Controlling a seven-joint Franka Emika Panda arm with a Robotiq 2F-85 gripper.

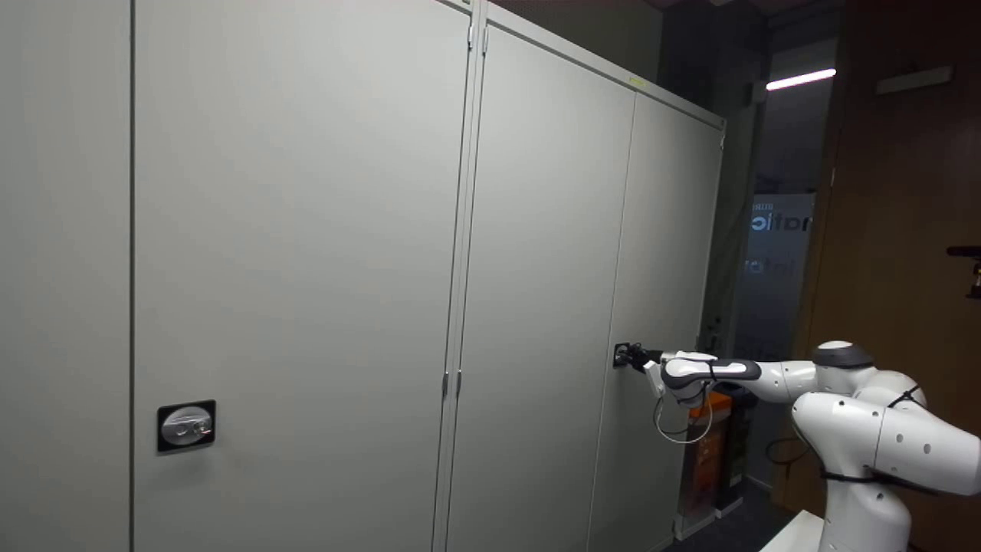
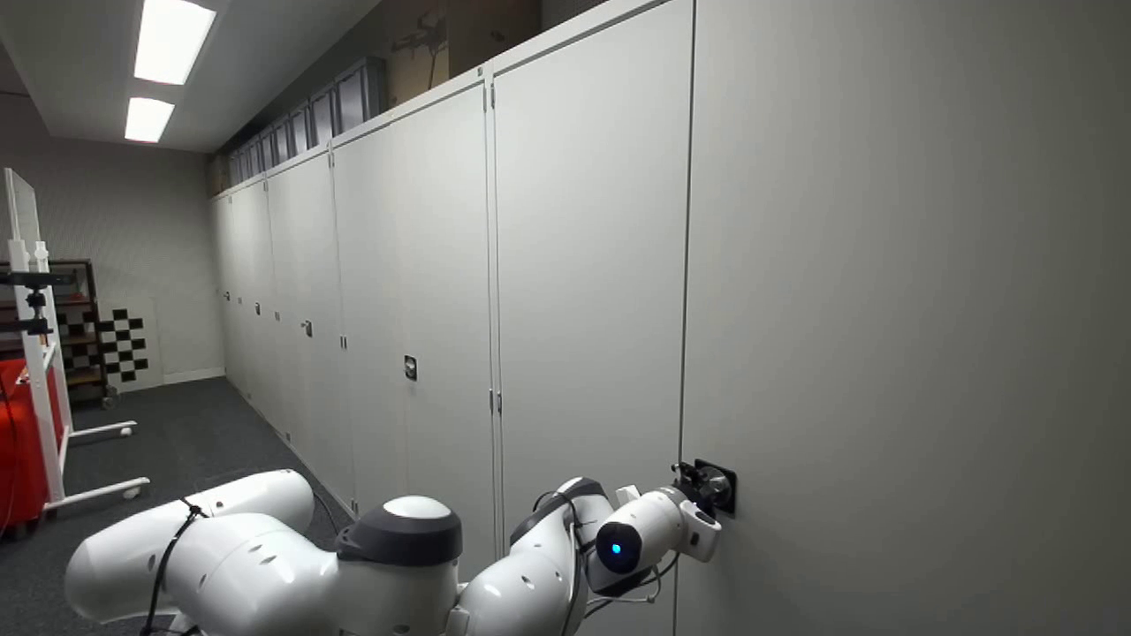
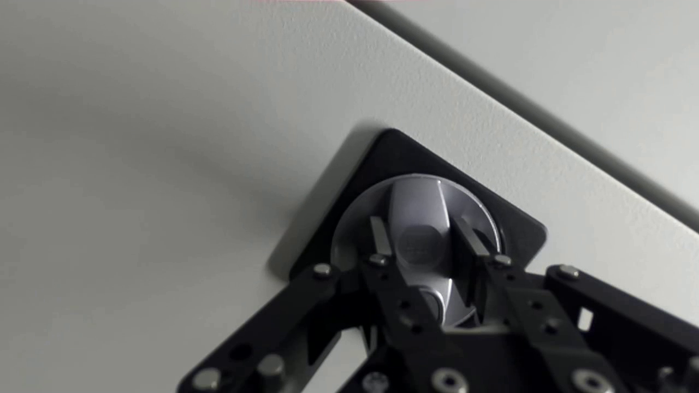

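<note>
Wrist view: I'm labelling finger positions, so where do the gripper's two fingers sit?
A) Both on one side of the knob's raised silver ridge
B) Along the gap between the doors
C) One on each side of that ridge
C: the fingers of the gripper flank the raised silver ridge, one to its left in the image, one to its right.

2 ceiling lights [image 2: 174, 42] glow; a checkerboard [image 2: 122, 344] stands near a wall [image 2: 177, 265].
</note>
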